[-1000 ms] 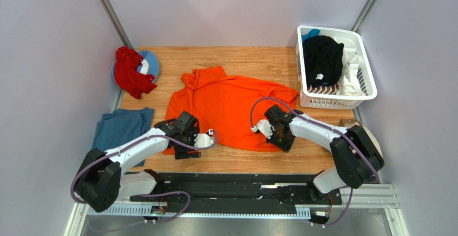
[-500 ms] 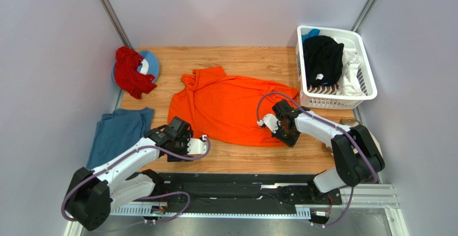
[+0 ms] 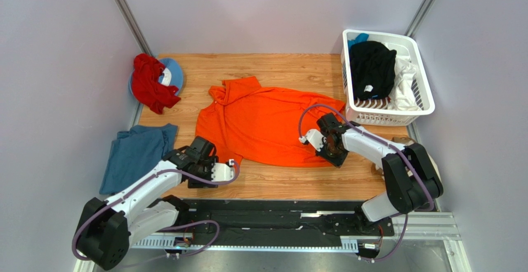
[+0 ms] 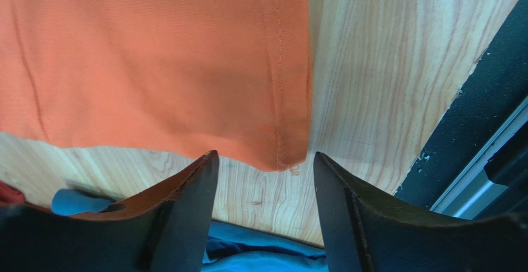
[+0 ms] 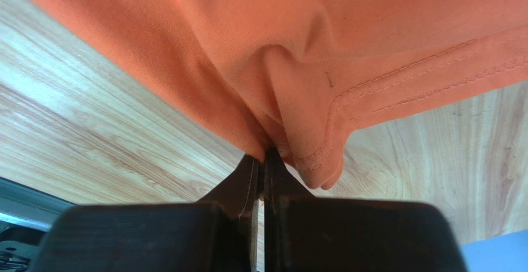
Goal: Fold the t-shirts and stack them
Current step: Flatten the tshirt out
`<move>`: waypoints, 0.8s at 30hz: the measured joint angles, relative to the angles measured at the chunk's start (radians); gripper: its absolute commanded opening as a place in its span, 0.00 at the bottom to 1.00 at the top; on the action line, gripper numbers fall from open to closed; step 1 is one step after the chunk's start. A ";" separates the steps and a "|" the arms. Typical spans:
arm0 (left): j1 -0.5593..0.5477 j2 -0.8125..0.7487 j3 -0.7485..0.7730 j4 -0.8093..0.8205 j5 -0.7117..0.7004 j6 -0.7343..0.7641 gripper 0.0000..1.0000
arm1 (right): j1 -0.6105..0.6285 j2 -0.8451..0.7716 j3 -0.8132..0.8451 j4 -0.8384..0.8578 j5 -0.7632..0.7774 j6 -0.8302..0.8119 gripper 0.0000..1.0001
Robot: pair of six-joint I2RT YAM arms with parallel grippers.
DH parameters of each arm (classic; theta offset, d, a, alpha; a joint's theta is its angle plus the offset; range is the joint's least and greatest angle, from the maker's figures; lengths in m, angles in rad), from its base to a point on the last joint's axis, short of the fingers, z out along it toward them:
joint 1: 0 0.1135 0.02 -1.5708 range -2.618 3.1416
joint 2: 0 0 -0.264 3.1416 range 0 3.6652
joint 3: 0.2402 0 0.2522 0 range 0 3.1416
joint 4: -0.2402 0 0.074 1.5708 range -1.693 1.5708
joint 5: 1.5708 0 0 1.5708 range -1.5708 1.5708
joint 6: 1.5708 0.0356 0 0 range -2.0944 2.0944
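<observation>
Orange cloth, the orange t-shirt (image 3: 266,126): we are finding it lying spread and slightly rumpled at the middle of the table (image 3: 285,68). The right gripper (image 5: 263,158) is pinching a fold at its near right hem, jaws closed. The left gripper (image 4: 265,156) is hovering at the near left hem corner, jaws apart, gripping nothing. The dusty blue t-shirt (image 3: 136,154) is lying at the table's left edge. The black t-shirt (image 3: 372,68) is carrying a white tag (image 3: 368,89), too small to read, and is sitting in the white basket (image 3: 427,108). Pale wood grain is showing, and grey walls (image 3: 266,12) are enclosing it.
</observation>
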 measured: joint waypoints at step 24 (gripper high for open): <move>0.002 0.208 0.054 0.065 0.030 -0.028 0.00 | -0.006 -0.035 0.014 -0.011 0.037 -0.005 0.00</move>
